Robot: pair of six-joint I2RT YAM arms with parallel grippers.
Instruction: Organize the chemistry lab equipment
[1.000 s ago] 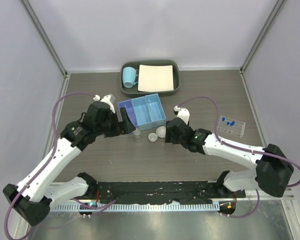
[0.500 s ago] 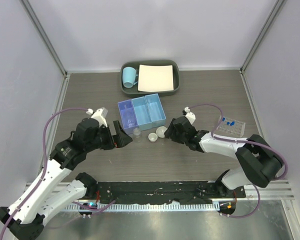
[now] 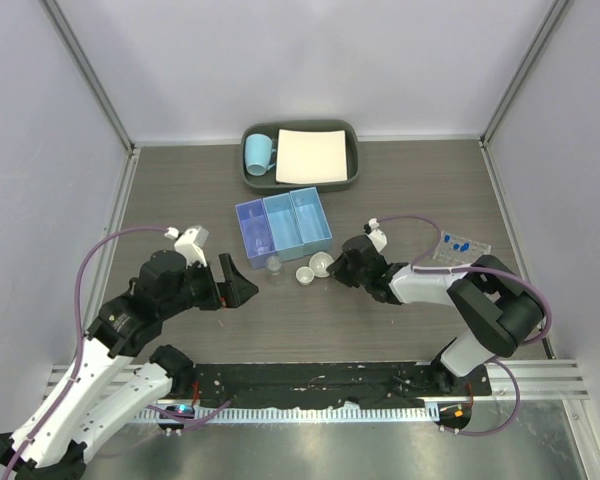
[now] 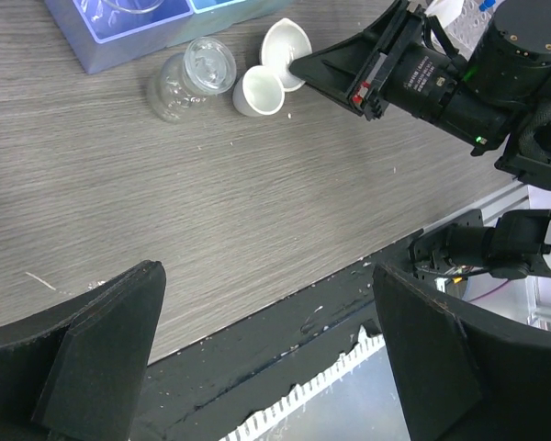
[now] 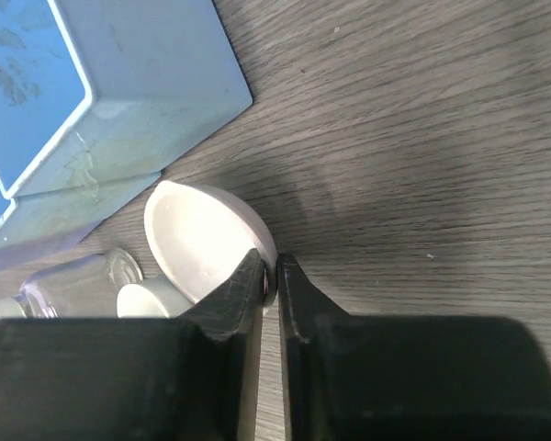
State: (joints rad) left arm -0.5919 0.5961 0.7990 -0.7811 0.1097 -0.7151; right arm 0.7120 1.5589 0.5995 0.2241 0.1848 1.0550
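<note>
**labrat22:** anyone standing by the rig? what's on the table point(image 3: 180, 190), big stuff first

**tubewatcher:** yep, right next to it; biggest thing is the dark grey tray point(image 3: 352, 150) at the far edge, with a white sheet point(image 3: 312, 156) lying in it and a light-blue mug point(image 3: 258, 153) in there at the sheet's left; just in front of the tray is the blue 3-compartment box point(image 3: 325, 225), and something clear lies in its left compartment, can't tell what; the clear plastic tube rack point(image 3: 465, 250) is off to the right, well apart from the box and partly behind the right arm; the left gripper point(image 4: 264, 269) is at the near left of the box, fingers spread wide, nothing between them

**labrat22:** and the little bits? is the right one holding anything?

**tubewatcher:** it is; the right gripper point(image 5: 269, 276) has its fingertips pinched tight on the rim of the tilted dish point(image 5: 202, 234), just beside the box's near right corner; can't tell if that dish touches the box; the small clear bottle point(image 3: 274, 265) is just in front of the box, and the second dish point(image 3: 305, 275) sits on the table between the bottle and the tilted dish, nobody holding either; smallest are the blue-capped tubes point(image 3: 458, 242), 3 blue caps showing at the rack; the tube bodies are too thin to make out from here
</note>
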